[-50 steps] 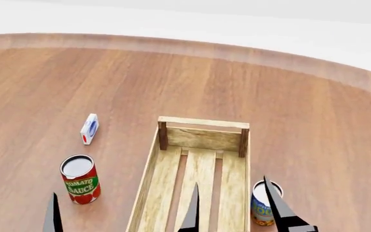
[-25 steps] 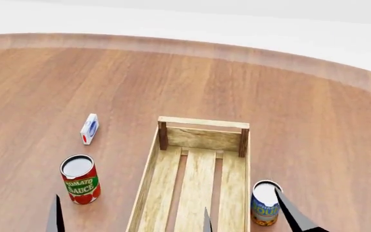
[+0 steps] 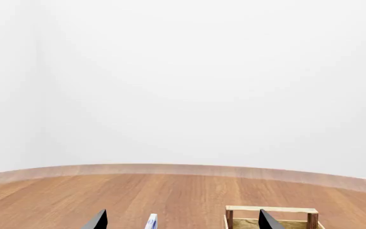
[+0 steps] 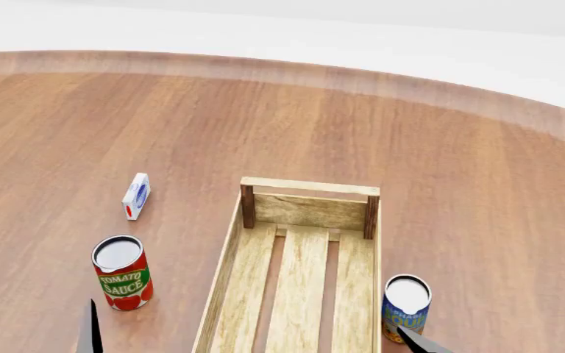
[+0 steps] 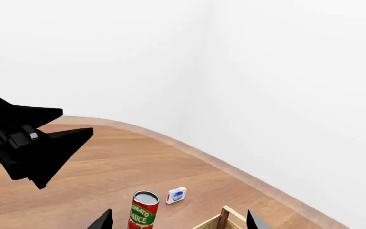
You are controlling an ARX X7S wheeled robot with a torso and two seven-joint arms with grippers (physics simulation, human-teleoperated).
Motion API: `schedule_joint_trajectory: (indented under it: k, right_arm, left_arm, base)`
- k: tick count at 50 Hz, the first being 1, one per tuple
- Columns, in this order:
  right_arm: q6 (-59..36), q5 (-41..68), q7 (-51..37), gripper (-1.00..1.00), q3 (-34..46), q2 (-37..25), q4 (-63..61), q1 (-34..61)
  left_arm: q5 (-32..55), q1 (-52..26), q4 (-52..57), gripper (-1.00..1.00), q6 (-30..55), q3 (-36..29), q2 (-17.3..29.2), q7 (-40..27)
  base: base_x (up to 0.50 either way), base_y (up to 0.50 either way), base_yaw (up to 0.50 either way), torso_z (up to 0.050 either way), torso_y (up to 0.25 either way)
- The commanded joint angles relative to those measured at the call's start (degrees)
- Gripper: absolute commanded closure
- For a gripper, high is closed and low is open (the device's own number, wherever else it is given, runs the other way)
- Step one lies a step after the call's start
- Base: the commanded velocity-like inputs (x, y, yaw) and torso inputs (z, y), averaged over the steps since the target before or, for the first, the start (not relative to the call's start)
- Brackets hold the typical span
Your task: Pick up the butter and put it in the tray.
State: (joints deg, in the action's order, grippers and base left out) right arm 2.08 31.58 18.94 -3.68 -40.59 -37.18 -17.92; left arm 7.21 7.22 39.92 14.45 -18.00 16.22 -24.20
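The tray (image 4: pixel 304 283) shows, lying between the wide-spread left gripper (image 3: pixel 181 220) and the right gripper (image 5: pixel 177 220), likewise spread wide; no butter visible.

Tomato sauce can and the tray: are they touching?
Apart. The head view shows bare table between the tomato sauce can and the tray's near side wall.

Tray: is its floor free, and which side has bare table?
The tray floor is bare slats, nothing in it. The wide table is open beyond its end rail and to its right. It is tighter beside the blue can and at the tomato sauce can and small carton.
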Motion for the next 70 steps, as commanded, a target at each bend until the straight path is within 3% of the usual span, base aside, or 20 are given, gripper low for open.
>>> schedule_joint_trajectory:
  k: [1, 5, 8, 16, 24, 43, 54, 70]
  right_arm:
    - [5.2, 2.1, 9.5, -1.00, -2.6, -2.2, 4.8, -1.6]
    - [7.5, -1.5, 9.8, -1.00, -2.7, -1.0, 7.4, -2.2]
    - [10.9, -0.5, 15.0, -1.00, -2.0, -1.9, 9.6, -3.2]
    - [5.1, 8.5, 19.3, -1.00, -1.7, -7.6, 10.3, -5.7]
    - [2.4, 9.2, 18.3, -1.00, -2.7, -10.1, 10.4, -5.9]
    - [-15.8, 17.5, 14.5, -1.00, 2.8, -18.4, 10.1, -0.2]
    - [-20.2, 18.9, 14.5, -1.00, 3.8, -22.2, 8.2, 1.2]
    - [-30.1, 19.4, 13.4, -1.00, 8.5, -26.9, 6.1, 10.1]
  left_arm:
    - [-1.4, -0.5, -1.5, -1.00, -0.9, 1.2, -0.9, 1.0]
    - [-1.4, -0.4, -1.9, -1.00, -1.2, 1.1, -0.8, 0.8]
    - [-0.9, -0.3, -2.0, -1.00, -1.5, 1.0, -0.6, 1.1]
    - [-1.2, -0.4, -1.9, -1.00, -1.4, 0.5, -0.3, 0.7]
    - [-1.2, -0.5, -2.2, -1.00, -1.5, 0.3, -0.1, 0.3]
    - [-0.9, -0.8, -2.6, -1.00, -2.0, -0.1, 0.5, -0.2]
    - [-0.9, -0.7, -2.3, -1.00, -2.0, -0.5, 0.8, -0.7]
    - [-0.6, -0.9, -2.2, -1.00, -1.8, -0.9, 1.2, -1.2]
  base:
    - [0.00, 0.00, 0.00, 0.000, 0.000]
    - [0.00, 0.00, 0.00, 0.000, 0.000]
    - [0.00, 0.00, 0.00, 0.000, 0.000]
    - [0.00, 0.00, 0.00, 0.000, 0.000]
    - [0.00, 0.00, 0.00, 0.000, 0.000]
    - [0.00, 0.00, 0.00, 0.000, 0.000]
    - [0.00, 0.00, 0.00, 0.000, 0.000]
    - [0.00, 0.00, 0.00, 0.000, 0.000]
